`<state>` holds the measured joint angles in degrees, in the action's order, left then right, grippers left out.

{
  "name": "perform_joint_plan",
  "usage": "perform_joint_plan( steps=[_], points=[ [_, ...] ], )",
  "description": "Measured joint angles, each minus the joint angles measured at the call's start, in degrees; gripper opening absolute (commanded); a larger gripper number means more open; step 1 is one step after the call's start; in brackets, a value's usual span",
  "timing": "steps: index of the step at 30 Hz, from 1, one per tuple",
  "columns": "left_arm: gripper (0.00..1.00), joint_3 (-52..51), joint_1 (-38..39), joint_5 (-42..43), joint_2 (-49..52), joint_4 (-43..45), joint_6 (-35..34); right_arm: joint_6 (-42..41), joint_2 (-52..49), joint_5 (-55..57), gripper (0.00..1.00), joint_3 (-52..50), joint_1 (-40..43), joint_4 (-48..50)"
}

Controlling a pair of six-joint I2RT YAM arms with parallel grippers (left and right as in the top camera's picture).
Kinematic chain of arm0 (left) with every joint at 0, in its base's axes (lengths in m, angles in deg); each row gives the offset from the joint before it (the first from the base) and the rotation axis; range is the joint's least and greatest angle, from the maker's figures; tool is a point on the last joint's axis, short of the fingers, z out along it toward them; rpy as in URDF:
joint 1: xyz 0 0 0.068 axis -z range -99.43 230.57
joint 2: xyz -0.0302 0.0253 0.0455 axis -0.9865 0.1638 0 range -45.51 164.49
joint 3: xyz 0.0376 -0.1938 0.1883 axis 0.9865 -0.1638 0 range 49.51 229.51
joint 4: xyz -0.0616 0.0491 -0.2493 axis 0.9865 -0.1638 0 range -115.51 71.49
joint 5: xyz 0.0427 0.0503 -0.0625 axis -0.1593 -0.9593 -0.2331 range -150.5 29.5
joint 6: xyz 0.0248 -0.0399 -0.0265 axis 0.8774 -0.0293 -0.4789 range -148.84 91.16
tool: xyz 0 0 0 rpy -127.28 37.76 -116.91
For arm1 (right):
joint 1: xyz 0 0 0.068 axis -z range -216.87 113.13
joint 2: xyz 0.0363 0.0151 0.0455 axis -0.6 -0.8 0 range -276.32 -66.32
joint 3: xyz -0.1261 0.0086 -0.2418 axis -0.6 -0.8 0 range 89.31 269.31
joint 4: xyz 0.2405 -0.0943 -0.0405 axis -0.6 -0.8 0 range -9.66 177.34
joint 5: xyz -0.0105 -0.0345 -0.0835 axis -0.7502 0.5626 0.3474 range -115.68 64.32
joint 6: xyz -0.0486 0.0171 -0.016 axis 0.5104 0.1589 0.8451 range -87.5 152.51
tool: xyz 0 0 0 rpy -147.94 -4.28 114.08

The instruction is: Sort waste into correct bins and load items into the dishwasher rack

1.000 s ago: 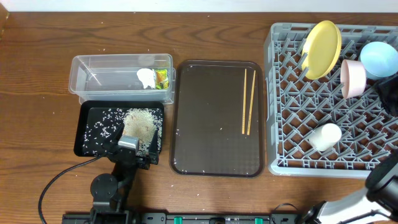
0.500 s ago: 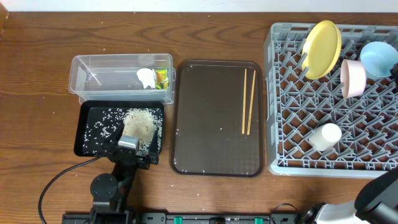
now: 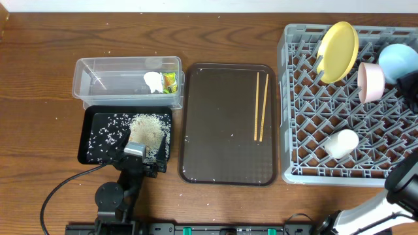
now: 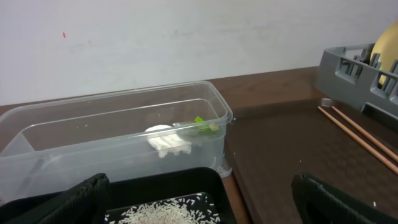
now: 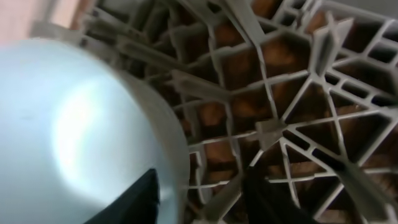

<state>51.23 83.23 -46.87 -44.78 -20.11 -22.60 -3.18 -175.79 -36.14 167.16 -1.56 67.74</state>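
Note:
The grey dishwasher rack (image 3: 307, 140) holds the yellow plate (image 3: 339, 51), pink bowl (image 3: 370, 82), light blue bowl (image 3: 396, 60) and white cup (image 3: 342, 143). My right gripper (image 5: 199, 199) is open, its fingers straddling the rim of the light blue bowl (image 5: 81, 124); overhead it shows only at the right edge (image 3: 413, 91). Two chopsticks (image 3: 261, 106) lie on the brown serving tray (image 3: 215, 150). The clear tub (image 3: 104, 81) holds the tissue (image 3: 153, 81) and wrapper (image 3: 170, 83). Rice (image 3: 147, 128) lies in the black tray (image 3: 91, 153). My left gripper (image 3: 134, 156) is open and empty over that tray's near edge.
In the left wrist view the clear tub (image 4: 74, 143) stands just beyond the black tray (image 4: 186, 180), with the chopsticks (image 4: 360, 137) and a corner of the rack (image 4: 354, 68) to the right. Bare wooden table (image 3: 39, 98) lies left of the bins.
My right arm has shifted slightly at the rack's right edge beside the light blue bowl, which has barely moved. The left arm and everything else are unchanged.

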Motion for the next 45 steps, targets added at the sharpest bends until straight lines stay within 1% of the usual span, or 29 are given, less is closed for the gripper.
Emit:
perform_joint_plan(
  steps=[1,3,4,5,10,14,19,21,25,30,34,38,41,45],
  points=[
    [0.95,0.0,0.0,0.0,0.0,0.0,0.0,-0.1,-0.6,0.2,0.29,0.0,0.0,0.0],
    [0.95,0.0,0.0,0.0,0.0,0.0,0.0,-0.1,-1.0,0.5,0.08,0.0,0.0,0.2],
    [0.95,0.0,0.0,0.0,0.0,0.0,0.0,0.2,-1.1,0.5,0.03,0.0,0.0,0.5],
    [0.95,0.0,0.0,0.0,0.0,0.0,0.0,0.2,-1.1,0.5,0.01,0.0,0.0,0.7],
    [0.95,0.0,0.0,0.0,0.0,0.0,0.0,1.5,-0.8,0.5,0.01,0.3,0.1,1.5],
    [0.95,0.0,0.0,0.0,0.0,0.0,0.0,3.1,0.4,0.7,0.01,0.3,0.1,0.0],
    [0.95,0.0,0.0,0.0,0.0,0.0,0.0,4.4,5.0,1.6,0.01,0.2,0.1,-4.7],
    [0.95,0.0,0.0,0.0,0.0,0.0,0.0,4.8,8.3,3.0,0.01,0.2,0.1,-6.5],
    [0.95,0.0,0.0,0.0,0.0,0.0,0.0,8.2,16.5,10.0,0.01,0.2,0.1,-9.0],
    [0.95,0.0,0.0,0.0,0.0,0.0,0.0,17.2,25.4,24.3,0.01,0.2,0.1,-9.7],
    [0.95,0.0,0.0,0.0,0.0,0.0,0.0,21.6,28.5,27.3,0.01,0.2,-0.8,-9.9],
    [0.95,0.0,0.0,0.0,0.0,0.0,0.0,25.5,30.6,31.3,0.01,0.2,-7.3,-10.2],
    [0.95,0.0,0.0,0.0,0.0,0.0,0.0,28.3,31.5,39.1,0.01,0.2,-15.1,-9.7],
    [0.95,0.0,0.0,0.0,0.0,0.0,0.0,33.0,31.5,52.6,0.02,0.2,-25.9,-7.6]
  ],
)
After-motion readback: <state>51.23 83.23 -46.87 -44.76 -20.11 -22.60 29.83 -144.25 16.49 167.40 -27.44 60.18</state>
